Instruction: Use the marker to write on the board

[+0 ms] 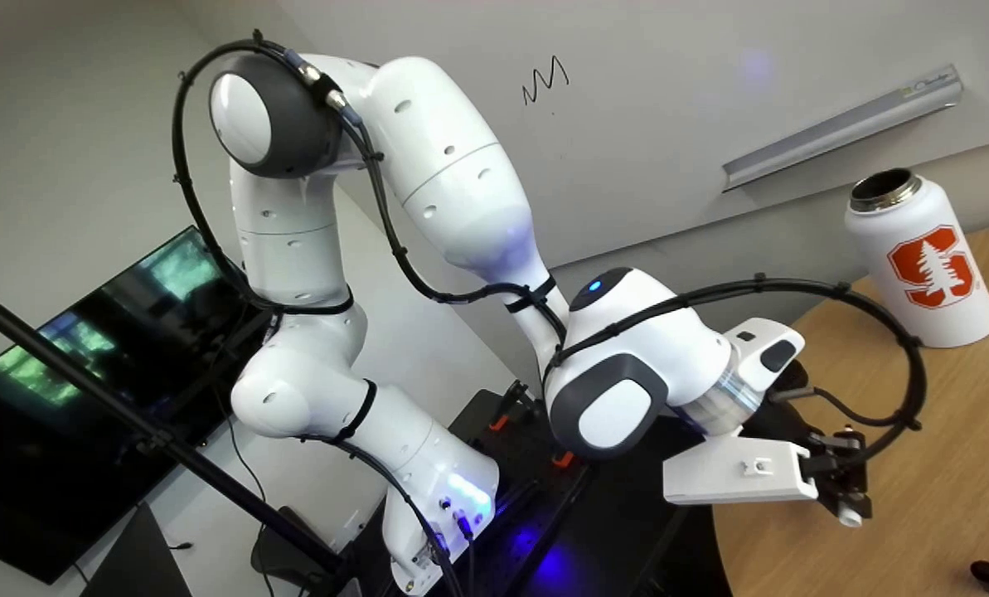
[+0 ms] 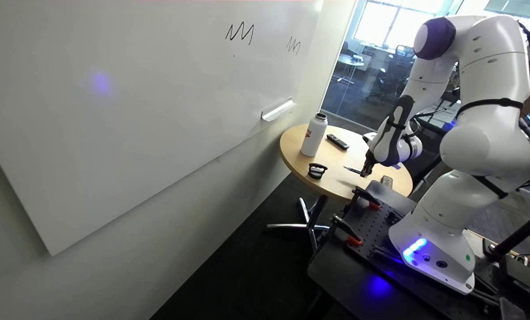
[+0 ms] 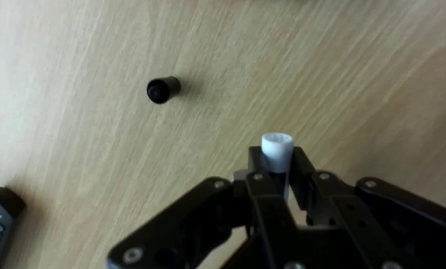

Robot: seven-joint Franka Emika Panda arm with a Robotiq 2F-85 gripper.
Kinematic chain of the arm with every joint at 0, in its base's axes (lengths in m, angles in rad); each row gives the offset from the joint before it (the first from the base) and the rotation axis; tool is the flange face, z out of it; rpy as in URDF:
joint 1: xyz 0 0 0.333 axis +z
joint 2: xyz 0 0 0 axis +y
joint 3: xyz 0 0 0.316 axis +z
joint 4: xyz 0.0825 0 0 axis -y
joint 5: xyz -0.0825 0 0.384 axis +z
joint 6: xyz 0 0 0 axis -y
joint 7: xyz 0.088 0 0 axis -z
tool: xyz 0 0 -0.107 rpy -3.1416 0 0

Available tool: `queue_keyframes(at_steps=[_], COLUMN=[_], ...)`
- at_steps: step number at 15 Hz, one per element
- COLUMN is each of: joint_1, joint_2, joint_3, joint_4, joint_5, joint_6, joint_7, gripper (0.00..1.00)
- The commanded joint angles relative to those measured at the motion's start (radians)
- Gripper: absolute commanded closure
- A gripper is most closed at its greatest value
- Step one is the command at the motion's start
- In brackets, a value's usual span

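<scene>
The board (image 2: pixel 149 111) is a large white panel on the wall. A black zigzag (image 1: pixel 545 80) is drawn on it. In an exterior view a fainter zigzag (image 2: pixel 293 45) shows beside that one. My gripper (image 3: pixel 276 160) is shut on the marker (image 3: pixel 277 149), whose white hollow end pokes out past the fingertips in the wrist view. The fingers hide most of its barrel. Both hang low over the wooden table, well apart from the board. In an exterior view the gripper (image 2: pixel 367 169) has a thin dark stick jutting from it, apparently the marker's other part.
A white bottle (image 1: pixel 925 257) stands on the round table (image 2: pixel 291 146), near the wall. Also on it lie a remote (image 2: pixel 337 141), a black looped lid (image 2: pixel 316 171), a grey block (image 2: pixel 386 181) and a small black cap (image 3: pixel 163 89). A bar-shaped strip (image 1: pixel 842 128) sticks out from the board.
</scene>
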Motion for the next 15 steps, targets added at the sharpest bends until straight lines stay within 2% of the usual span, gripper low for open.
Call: queue_keyframes(at_steps=[1,2,3,6,9,11,13,15], joint_1=[-0.075,-0.090,-0.073,-0.033,-0.013,-0.015,-0.051,-0.120], joint_2=[0.077,0.087,0.093,0.072,-0.016,-0.089,-0.171,-0.285], joint_3=[0.017,0.015,0.005,-0.019,-0.024,-0.019,0.001,0.043], joint_4=[0.113,0.134,0.131,0.089,0.049,0.005,-0.057,-0.113], joint_5=[-0.015,-0.018,-0.007,-0.009,-0.052,-0.090,-0.138,-0.236], joint_6=[-0.030,-0.039,-0.030,0.002,-0.010,-0.007,-0.007,-0.079], joint_7=[0.004,0.002,0.006,-0.005,-0.030,-0.037,-0.035,-0.022], gripper=[0.93,0.71,0.53,0.33,0.09,0.00,0.00,0.00])
